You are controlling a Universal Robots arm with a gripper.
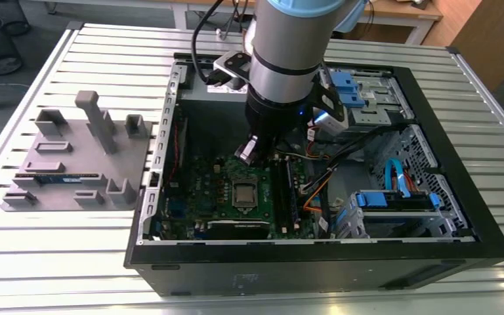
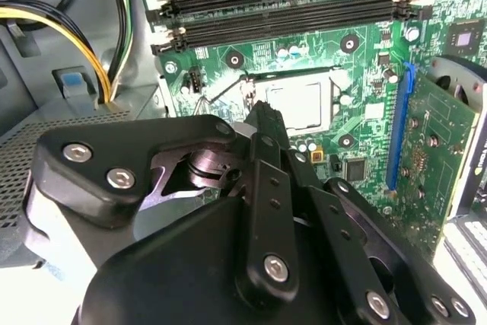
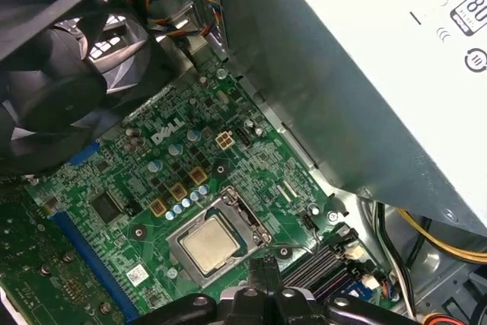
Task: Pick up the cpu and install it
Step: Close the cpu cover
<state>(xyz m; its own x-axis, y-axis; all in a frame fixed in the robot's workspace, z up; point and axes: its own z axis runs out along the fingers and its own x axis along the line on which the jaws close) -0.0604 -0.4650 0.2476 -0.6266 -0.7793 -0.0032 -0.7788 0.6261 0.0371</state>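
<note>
The cpu (image 1: pixel 245 193) is a small square chip with a silvery top. It lies flat inside the metal socket frame (image 3: pixel 242 217) on the green motherboard (image 1: pixel 208 190) in the open computer case. The cpu (image 2: pixel 295 104) shows in both wrist views (image 3: pixel 207 243). My gripper (image 1: pixel 246 152) hangs above the board, a little off the socket's edge. Its black fingers (image 2: pixel 262 123) are pressed together into one narrow tip with nothing between them. In the first wrist view the gripper (image 3: pixel 262 268) tip sits just beside the socket's corner, apart from the chip.
Black memory slots (image 2: pixel 289 5) run beside the socket. A blue slot (image 2: pixel 399 127) and an upright card (image 2: pixel 445 150) stand close by. A case fan (image 3: pixel 53 58), the power supply (image 3: pixel 396 58) and yellow cables (image 2: pixel 76 36) crowd the case. A grey fixture (image 1: pixel 77 157) lies on the table.
</note>
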